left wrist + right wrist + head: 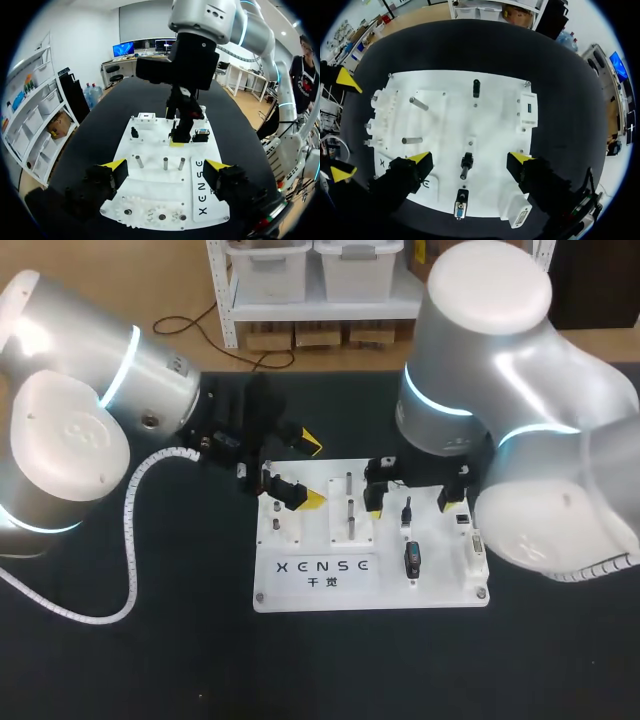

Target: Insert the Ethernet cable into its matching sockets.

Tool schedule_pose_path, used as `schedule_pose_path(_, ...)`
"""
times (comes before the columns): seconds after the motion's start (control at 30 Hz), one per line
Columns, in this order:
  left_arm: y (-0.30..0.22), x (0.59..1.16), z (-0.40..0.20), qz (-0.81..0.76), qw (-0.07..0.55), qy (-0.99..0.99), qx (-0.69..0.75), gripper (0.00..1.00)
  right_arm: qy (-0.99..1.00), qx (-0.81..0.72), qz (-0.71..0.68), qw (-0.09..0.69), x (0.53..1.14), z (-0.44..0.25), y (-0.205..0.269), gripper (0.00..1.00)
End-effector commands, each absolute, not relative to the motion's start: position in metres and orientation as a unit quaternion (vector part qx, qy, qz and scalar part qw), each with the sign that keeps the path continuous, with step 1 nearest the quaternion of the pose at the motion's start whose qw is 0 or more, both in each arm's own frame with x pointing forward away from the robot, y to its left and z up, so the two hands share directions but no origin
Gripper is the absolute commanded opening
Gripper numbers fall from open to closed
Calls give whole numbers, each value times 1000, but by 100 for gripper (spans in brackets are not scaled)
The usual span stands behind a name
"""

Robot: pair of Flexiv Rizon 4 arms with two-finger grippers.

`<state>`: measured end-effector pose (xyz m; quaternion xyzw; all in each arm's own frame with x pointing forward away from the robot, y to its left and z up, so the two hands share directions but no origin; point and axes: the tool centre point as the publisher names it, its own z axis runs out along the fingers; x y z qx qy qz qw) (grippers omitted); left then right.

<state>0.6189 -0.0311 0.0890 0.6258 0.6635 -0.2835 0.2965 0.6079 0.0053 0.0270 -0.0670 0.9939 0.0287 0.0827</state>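
Note:
The white task board (pixel 300 592) lies mid-table. I make out no loose Ethernet cable in any view. My right gripper (pixel 410 506) hangs open over the board's right half; in the right wrist view (pixel 471 158) a short black connector (pixel 465 165) stands on the board between and below its fingers, untouched. A white socket block (pixel 528 107) sits ahead, near the board's (pixel 445 125) edge. My left gripper (pixel 310 472) is open over the board's left rear corner; from its wrist (pixel 166 166) the board (pixel 150 142) stretches ahead, nothing between the fingers.
Three metal pegs (pixel 348 508) stand on a raised plate in the board's middle. A black plug (pixel 411 560) and white connector blocks (pixel 474 545) sit along its right side. A grey multi-pin connector (pixel 460 210) and another white socket block (pixel 519 217) lie under my right wrist.

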Motion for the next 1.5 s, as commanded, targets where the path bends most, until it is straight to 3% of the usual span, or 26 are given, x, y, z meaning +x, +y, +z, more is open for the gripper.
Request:
schedule_pose_path(0.03, -32, 620, 89, -283, 295, 664, 626, 100, 994, -67, 26, 76, 612, 25, 10, 100)
schedule_pose_path(0.33, -32, 620, 89, -283, 295, 664, 626, 100, 995, -69, 22, 68, 610, 22, 11, 98)
schedule_pose_path(0.37, -32, 620, 89, -283, 295, 664, 626, 100, 995, -69, 21, 67, 609, 22, 11, 91)
schedule_pose_path(0.4, -32, 620, 89, -283, 295, 664, 626, 100, 995, -69, 21, 66, 609, 22, 11, 63)
schedule_pose_path(0.43, -32, 620, 89, -283, 295, 664, 626, 100, 995, -68, 21, 65, 609, 21, 11, 52)
schedule_pose_path(0.5, -32, 620, 89, -283, 295, 664, 626, 100, 995, -68, 20, 63, 608, 21, 11, 47)
schedule_pose_path(0.67, -32, 620, 89, -283, 295, 664, 626, 100, 996, -68, 20, 58, 607, 20, 11, 42)
schedule_pose_path(1.17, -32, 620, 89, -283, 295, 664, 626, 100, 996, -67, 14, 53, 607, 19, 9, 40)
schedule_pose_path(1.27, -32, 620, 89, -283, 295, 664, 626, 100, 996, -69, 16, 52, 608, 19, 10, 29)
schedule_pose_path(1.37, -32, 620, 89, -283, 295, 664, 626, 100, 996, -69, 16, 51, 608, 19, 10, 3)
schedule_pose_path(1.5, -32, 620, 89, -283, 295, 664, 626, 100, 996, -69, 14, 49, 608, 19, 10, 0)
